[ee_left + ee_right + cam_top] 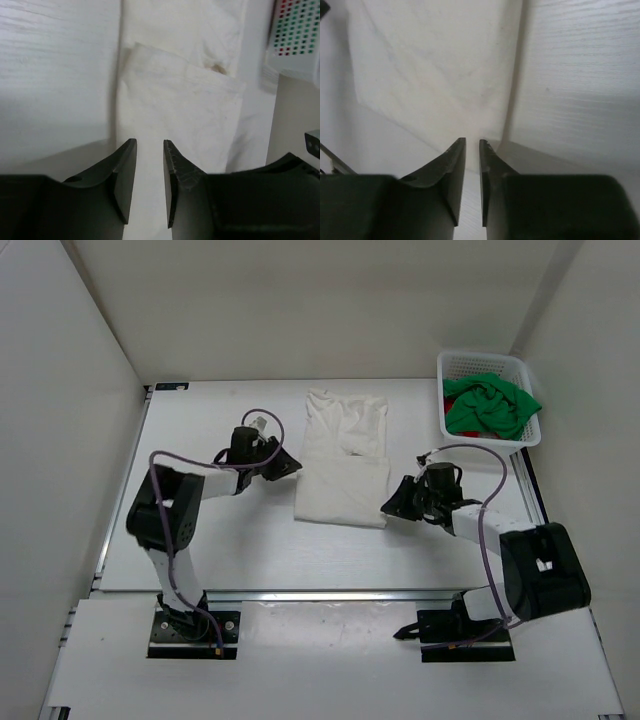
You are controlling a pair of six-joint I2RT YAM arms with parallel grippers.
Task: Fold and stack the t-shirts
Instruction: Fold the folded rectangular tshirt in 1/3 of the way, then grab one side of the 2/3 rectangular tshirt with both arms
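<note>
Table (220, 540): bears everything; both arm bases sit at its near edge.
Flat t-shirt (343, 420): middle of the table, stretched from near to far, with one layer of it lying over its near half (that layer's edge runs left to right across the middle).
Basket (478, 358): far right corner of the table, well apart from the flat t-shirt.
Bunched t-shirt (495, 405): in the basket, on top.
Third t-shirt (478, 433): in the basket, under the bunched t-shirt, mostly hidden.
Left gripper (290, 466): at the flat t-shirt's left edge, about midway along it.
Right gripper (388, 508): at the flat t-shirt's near right corner.
</note>
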